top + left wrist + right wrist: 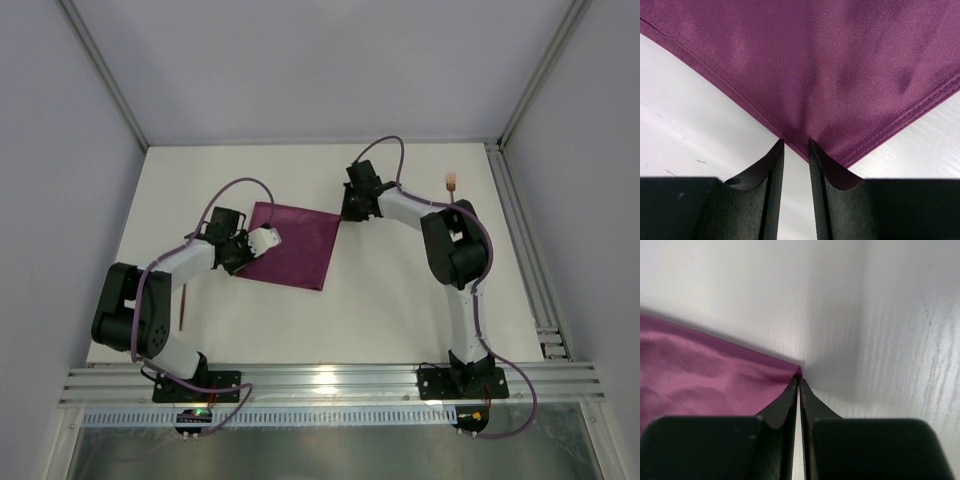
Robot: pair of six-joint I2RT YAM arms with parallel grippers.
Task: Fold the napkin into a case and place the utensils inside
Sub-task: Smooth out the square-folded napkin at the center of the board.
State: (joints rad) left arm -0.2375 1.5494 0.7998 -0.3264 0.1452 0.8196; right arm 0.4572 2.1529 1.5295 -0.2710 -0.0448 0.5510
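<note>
The maroon napkin [292, 246] lies spread flat on the white table, one layer, not folded into a case. My right gripper [350, 212] is at its far right corner, and in the right wrist view the gripper [799, 380] is shut, pinching the tip of that napkin [705, 375] corner. My left gripper [248, 256] is at the napkin's near left side. In the left wrist view the gripper [796, 142] stands open with bare table in the gap, the napkin [830, 75] hem just at the fingertips. One copper utensil [451, 184] lies far right, another utensil [183, 306] near left.
White walls and metal frame rails [520, 240] enclose the table on three sides. A slotted aluminium rail [330, 382] runs along the near edge where both arm bases are bolted. Purple cables loop over both arms.
</note>
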